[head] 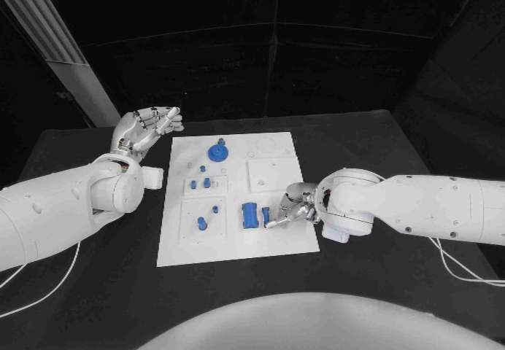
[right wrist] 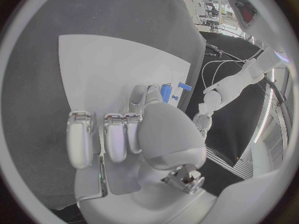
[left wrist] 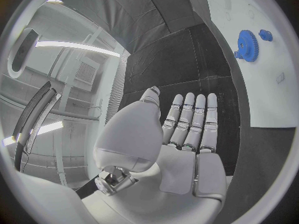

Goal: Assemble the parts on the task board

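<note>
Parts (head: 250,214) lie on the board (head: 276,240); right hand (head: 295,207) reaches one, grip unclear; left hand (head: 147,125) hovers open, clear.

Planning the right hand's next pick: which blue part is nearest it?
The long blue part lying on the task board, just beside the right hand; the other blue pieces sit farther toward the left arm's side.

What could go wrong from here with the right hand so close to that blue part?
1. The right hand reaches fingers toward the blue cylindrical part on the task board; whether they touch is unclear. A sideways push could roll or knock it away.
2. A larger blue part sits close by; a wide approach might disturb it.
3. The left hand is raised off the board's far corner and isn't bracing it, so the board may slide.
</note>
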### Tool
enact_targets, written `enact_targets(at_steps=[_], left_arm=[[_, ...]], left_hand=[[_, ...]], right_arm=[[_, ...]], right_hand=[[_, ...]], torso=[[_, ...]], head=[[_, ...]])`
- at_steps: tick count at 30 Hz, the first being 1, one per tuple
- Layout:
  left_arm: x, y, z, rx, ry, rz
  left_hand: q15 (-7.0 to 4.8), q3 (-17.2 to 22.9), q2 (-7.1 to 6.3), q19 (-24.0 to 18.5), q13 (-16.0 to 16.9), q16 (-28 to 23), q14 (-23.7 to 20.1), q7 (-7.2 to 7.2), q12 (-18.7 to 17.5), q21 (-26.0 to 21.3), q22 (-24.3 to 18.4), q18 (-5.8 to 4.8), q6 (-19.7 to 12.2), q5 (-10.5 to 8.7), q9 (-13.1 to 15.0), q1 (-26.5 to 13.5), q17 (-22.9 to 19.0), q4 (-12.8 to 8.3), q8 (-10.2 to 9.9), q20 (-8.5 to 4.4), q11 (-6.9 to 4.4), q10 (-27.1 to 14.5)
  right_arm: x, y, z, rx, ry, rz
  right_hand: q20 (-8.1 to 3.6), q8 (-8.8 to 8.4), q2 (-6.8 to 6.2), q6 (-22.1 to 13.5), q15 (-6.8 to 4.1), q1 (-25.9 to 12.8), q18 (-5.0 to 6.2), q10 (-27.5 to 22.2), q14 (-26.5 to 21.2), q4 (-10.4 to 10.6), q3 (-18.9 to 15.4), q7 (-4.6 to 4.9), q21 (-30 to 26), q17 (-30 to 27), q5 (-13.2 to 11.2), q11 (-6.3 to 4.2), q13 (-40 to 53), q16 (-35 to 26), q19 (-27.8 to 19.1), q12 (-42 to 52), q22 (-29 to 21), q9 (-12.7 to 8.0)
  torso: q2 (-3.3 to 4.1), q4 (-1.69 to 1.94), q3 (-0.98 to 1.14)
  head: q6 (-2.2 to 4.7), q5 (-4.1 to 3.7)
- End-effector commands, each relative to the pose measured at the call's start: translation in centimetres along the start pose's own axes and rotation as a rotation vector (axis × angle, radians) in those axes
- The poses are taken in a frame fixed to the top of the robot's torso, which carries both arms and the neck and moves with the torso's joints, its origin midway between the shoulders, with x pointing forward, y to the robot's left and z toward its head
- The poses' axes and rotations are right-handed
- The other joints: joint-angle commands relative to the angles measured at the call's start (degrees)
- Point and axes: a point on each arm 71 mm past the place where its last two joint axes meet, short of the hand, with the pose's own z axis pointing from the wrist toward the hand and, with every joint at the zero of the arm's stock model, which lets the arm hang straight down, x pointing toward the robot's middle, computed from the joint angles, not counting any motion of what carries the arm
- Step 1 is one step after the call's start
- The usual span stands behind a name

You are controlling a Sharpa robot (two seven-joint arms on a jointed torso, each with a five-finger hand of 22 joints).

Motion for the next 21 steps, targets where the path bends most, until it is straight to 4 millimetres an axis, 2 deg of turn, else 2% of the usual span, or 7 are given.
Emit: enact_targets(at_steps=[1,5,8,14,17,20,21], left_arm=[[0.1,-0.8,0.0,0.108,0.01,-0.008],[0.0,-0.8,0.0,0.109,0.01,-0.008],[0.0,-0.8,0.0,0.109,0.01,-0.008],[0.0,-0.8,0.0,0.11,0.011,-0.009],[0.1,-0.8,0.0,0.112,0.012,-0.01],[0.3,-0.9,0.0,0.117,0.014,-0.012],[0.3,-0.8,0.0,0.119,0.016,-0.013]], left_hand=[[0.02,-0.37,0.59,-0.07,-0.09,0.38,-0.5,2.54,0.23,-0.31,-0.1,0.06,-0.22,0.29,-0.07,0.18,-0.05,0.04,0.36,0.02,0.18,-0.38],[0.02,-0.37,0.59,-0.07,-0.09,0.38,-0.5,2.54,0.23,-0.31,-0.1,0.06,-0.22,0.29,-0.07,0.18,-0.05,0.04,0.36,0.02,0.18,-0.38],[0.02,-0.37,0.59,-0.07,-0.09,0.38,-0.5,2.54,0.23,-0.31,-0.1,0.06,-0.22,0.29,-0.07,0.18,-0.05,0.04,0.36,0.02,0.18,-0.38],[0.02,-0.42,0.62,-0.08,-0.09,0.46,-0.55,2.55,0.3,-0.32,-0.11,0.05,-0.24,0.29,-0.07,0.19,-0.16,0.04,0.41,0.03,0.18,-0.43],[0.02,-0.44,0.6,-0.09,-0.1,0.47,-0.56,2.55,0.3,-0.32,-0.11,0.05,-0.24,0.28,-0.07,0.17,-0.18,0.04,0.42,0.03,0.18,-0.45],[0.06,-0.7,0.58,-0.12,-0.12,0.61,-0.68,2.63,0.36,-0.33,-0.13,0.04,-0.36,0.24,-0.09,-0.12,-0.4,0.11,0.48,0.03,0.25,-0.67],[0.08,-0.84,0.63,-0.14,-0.13,0.7,-0.75,2.67,0.4,-0.34,-0.14,0.03,-0.45,0.24,-0.1,-0.33,-0.53,0.14,0.5,0.03,0.29,-0.8]], right_arm=[[-0.2,0.2,-0.2,-0.042,-0.031,0.019],[-0.6,0.5,-0.6,-0.112,-0.087,0.075],[-1.3,0.7,-1.0,-0.208,-0.161,0.165],[-2.8,0.6,-2.3,-0.365,-0.325,0.351],[-4.0,0.5,-3.3,-0.472,-0.418,0.455],[-5.1,0.6,-3.9,-0.578,-0.488,0.533],[-5.5,0.7,-4.1,-0.616,-0.515,0.555]], right_hand=[[0.03,-0.25,3.06,0.59,-0.04,2.79,-0.43,6.19,6.07,0.54,-1.56,0.09,0.18,15.1,-0.83,-0.03,14.48,0.14,6.05,-0.27,15.1,0.21],[0.09,-0.5,2.13,0.67,-0.01,0.75,-0.43,6.19,6.07,0.67,-3.02,0.19,0.18,15.1,-1.18,0.07,14.48,0.14,6.05,-0.27,15.1,0.42],[0.11,-1.41,1.58,-0.25,0.04,-1.41,-0.43,6.19,6.07,0.7,-4.5,0.5,0.18,15.1,-1.44,0.28,14.48,0.14,6.05,-0.27,15.1,0.28],[0.59,-6.77,1.1,-4.27,0.82,-4.13,-0.43,6.19,6.07,0.67,-6.65,2.52,0.18,15.1,-1.52,1.89,14.48,0.14,6.05,-0.27,15.1,-3.39],[1.6,-10.05,1.35,-5.83,2.14,-4.02,-0.43,6.19,6.07,0.57,-6.93,3.82,0.18,15.1,-1.46,3.06,14.48,0.14,6.05,-0.27,15.1,-6.52],[2.71,-12.34,1.66,-7.98,3.49,-2.9,-0.42,6.19,6.07,0.47,-6.69,5.15,0.17,15.1,-1.37,4.26,14.48,0.14,6.04,-0.27,15.09,-8.79],[3.55,-13.24,1.84,-9.34,4.47,-2.75,0.02,6.19,6.07,0.58,-6.72,6.12,-1.54,15.1,-1.43,5.12,14.48,0.14,4.85,-0.27,14.42,-10.03]], torso=[[0.03,0.01,0.03],[0.08,0.0,0.05],[0.01,-0.05,0.03],[-0.01,-0.02,-0.02],[-0.06,0.06,-0.07],[-0.04,0.17,-0.07],[-0.08,0.1,-0.02]], head=[[-0.01,0.16],[-0.01,0.23],[-0.01,0.39],[-0.01,0.53],[-0.01,0.51],[-0.01,0.39],[-0.01,0.48]])
